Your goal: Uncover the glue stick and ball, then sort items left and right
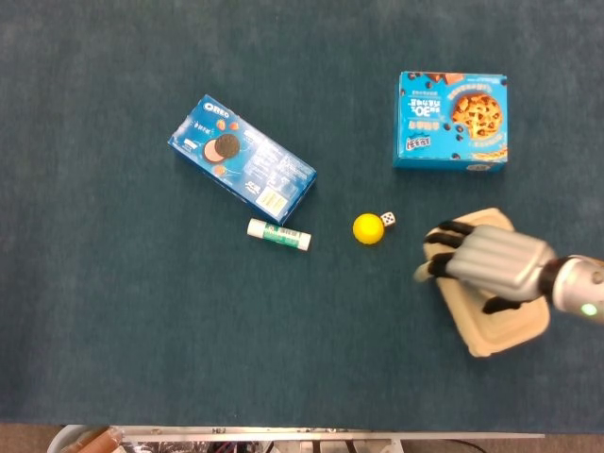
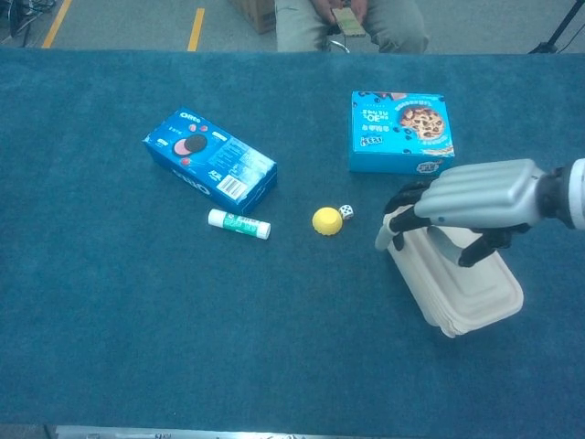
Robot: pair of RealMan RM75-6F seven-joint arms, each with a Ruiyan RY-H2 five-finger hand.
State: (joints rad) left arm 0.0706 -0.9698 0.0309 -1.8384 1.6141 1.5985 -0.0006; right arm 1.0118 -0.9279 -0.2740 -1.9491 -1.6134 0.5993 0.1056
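Observation:
A white and green glue stick (image 1: 278, 234) (image 2: 239, 223) lies uncovered on the blue cloth, just below the Oreo box. To its right sits a yellow ball (image 1: 368, 228) (image 2: 326, 220) with a small white die (image 1: 388, 219) (image 2: 346, 211) beside it. My right hand (image 1: 491, 261) (image 2: 471, 197) grips a beige clamshell container (image 1: 500, 316) (image 2: 462, 283) at the right, thumb over its top and fingers round its left edge. In the chest view the container hangs tilted. My left hand shows in neither view.
A dark blue Oreo box (image 1: 242, 159) (image 2: 209, 166) lies at the left. A light blue cookie box (image 1: 451, 120) (image 2: 400, 132) lies at the back right. A person sits beyond the table's far edge (image 2: 352, 20).

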